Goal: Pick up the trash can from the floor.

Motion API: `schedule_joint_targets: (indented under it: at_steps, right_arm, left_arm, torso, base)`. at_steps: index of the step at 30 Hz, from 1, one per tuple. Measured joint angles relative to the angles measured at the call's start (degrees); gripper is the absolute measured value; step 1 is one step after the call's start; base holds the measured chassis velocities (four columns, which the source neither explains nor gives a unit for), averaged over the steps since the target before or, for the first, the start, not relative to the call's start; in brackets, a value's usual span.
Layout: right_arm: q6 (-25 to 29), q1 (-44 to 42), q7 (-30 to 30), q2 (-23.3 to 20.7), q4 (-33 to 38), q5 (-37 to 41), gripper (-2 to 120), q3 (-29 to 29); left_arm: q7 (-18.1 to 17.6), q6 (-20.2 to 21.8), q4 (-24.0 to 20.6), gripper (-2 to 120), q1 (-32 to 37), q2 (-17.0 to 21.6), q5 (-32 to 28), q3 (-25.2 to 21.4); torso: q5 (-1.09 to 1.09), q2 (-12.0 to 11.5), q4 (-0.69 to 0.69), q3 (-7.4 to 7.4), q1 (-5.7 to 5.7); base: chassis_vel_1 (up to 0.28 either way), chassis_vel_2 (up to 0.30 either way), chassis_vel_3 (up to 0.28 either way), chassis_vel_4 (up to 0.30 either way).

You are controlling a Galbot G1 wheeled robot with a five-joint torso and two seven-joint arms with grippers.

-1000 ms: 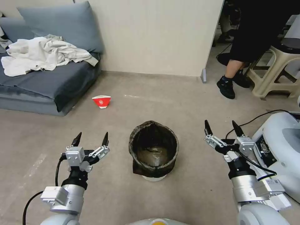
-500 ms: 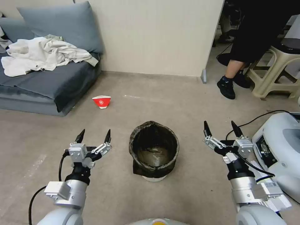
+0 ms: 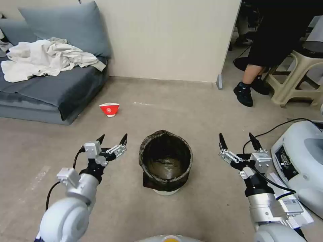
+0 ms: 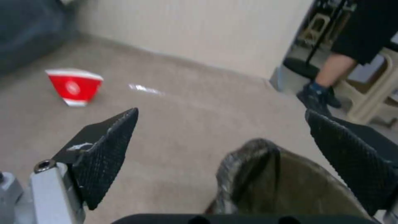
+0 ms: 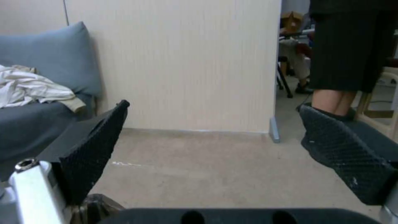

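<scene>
The trash can [image 3: 165, 161], a small white bin with a dark bag folded over its rim, stands upright on the beige floor [image 3: 188, 111] straight ahead. My left gripper [image 3: 112, 138] hovers open just left of its rim, fingers angled toward it. In the left wrist view the bagged rim of the trash can [image 4: 257, 177] sits low between the two open fingers [image 4: 108, 149]. My right gripper [image 3: 237, 139] is open too, farther off to the can's right. A bit of the bag [image 5: 97, 205] shows at the edge of the right wrist view.
A red-and-white paper bowl [image 3: 109, 109] lies on the floor beyond the left gripper. A grey sofa [image 3: 50, 87] with white cloth fills the far left. A white machine [image 3: 302, 158] and its cable sit at the right. A person's legs and a stool [image 3: 296, 77] are behind.
My left gripper has swung right and forward toward the trash can's rim and turned to face it. The right gripper barely shifted. The can has not moved.
</scene>
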Motion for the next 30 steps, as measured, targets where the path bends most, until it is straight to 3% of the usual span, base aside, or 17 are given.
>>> schedule_joint_targets:
  at_steps: [15, 25, 30]
  right_arm:
    - [-0.24, -0.79, 0.92, 0.73, 0.86, -0.48, 100, 0.98]
    - [-0.42, -0.55, 1.59, 0.62, 0.79, -0.43, 100, 1.54]
    - [-0.49, -0.3, 1.64, 0.59, 0.6, -0.37, 100, 1.54]
  left_arm:
    - [-8.18, 11.27, 5.73, 100, -11.17, 3.35, -13.12, 10.16]
    - [-11.43, 19.66, 9.88, 100, -18.25, 4.01, -13.39, 13.22]
    - [-12.99, 21.31, 11.96, 100, -20.41, 4.8, -12.92, 14.63]
  torso:
    - [0.01, 0.0, -0.01, 0.0, 0.0]
    - [0.01, 0.0, -0.01, 0.0, 0.0]
    - [0.01, 0.0, -0.01, 0.0, 0.0]
  base:
    - [0.0, 0.0, 0.0, 0.0]
    - [0.0, 0.0, 0.0, 0.0]
    - [0.0, 0.0, 0.0, 0.0]
